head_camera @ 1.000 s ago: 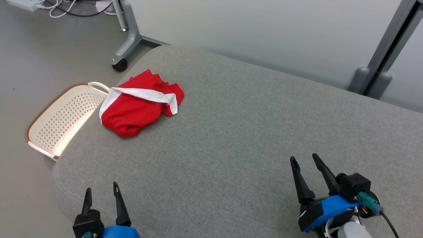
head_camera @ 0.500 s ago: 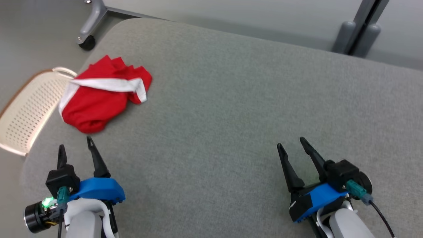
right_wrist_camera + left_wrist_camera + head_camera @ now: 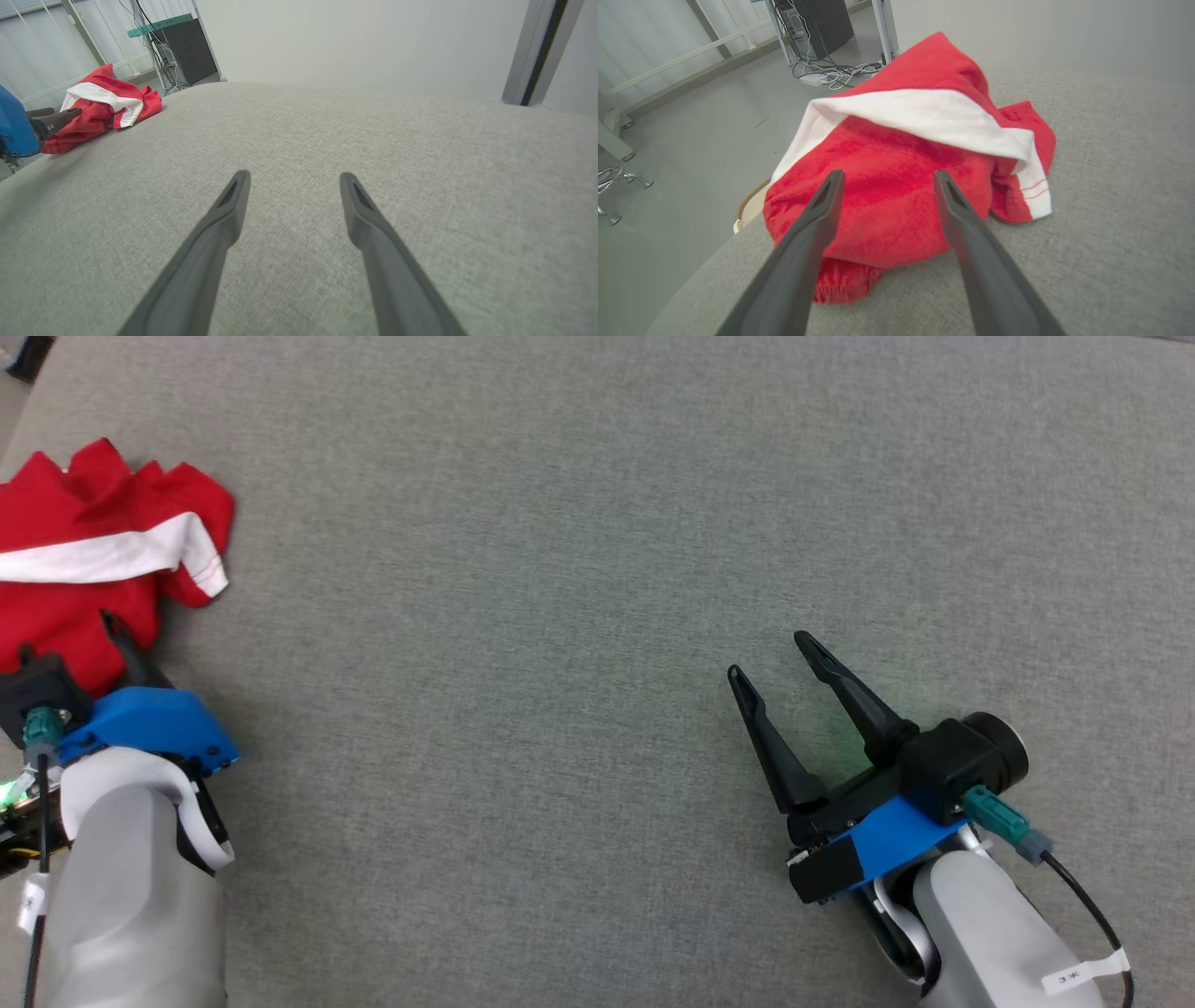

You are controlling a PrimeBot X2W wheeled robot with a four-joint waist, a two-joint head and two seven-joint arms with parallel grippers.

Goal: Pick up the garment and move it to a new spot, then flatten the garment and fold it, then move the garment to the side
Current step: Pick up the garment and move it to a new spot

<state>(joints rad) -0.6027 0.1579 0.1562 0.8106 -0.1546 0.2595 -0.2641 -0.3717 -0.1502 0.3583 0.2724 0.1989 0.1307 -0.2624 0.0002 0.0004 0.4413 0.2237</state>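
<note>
Garment [image 3: 84, 569], red with a white band, lay crumpled near the left edge of the grey cushion [image 3: 560, 523], with the left claw [image 3: 887, 176] spread wide right at it and the right claw [image 3: 768, 655] wide, empty, well apart.

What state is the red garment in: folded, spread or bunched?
Bunched. The red-and-white fabric garment sits in a rumpled heap on the grey upholstered surface, white band draped over it.

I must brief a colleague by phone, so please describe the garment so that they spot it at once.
Start from the grey cushion. Near its left edge, ahead of the open left tool, lies the garment. It is a crumpled red heap crossed by one white band, bright against the plain grey.
</note>
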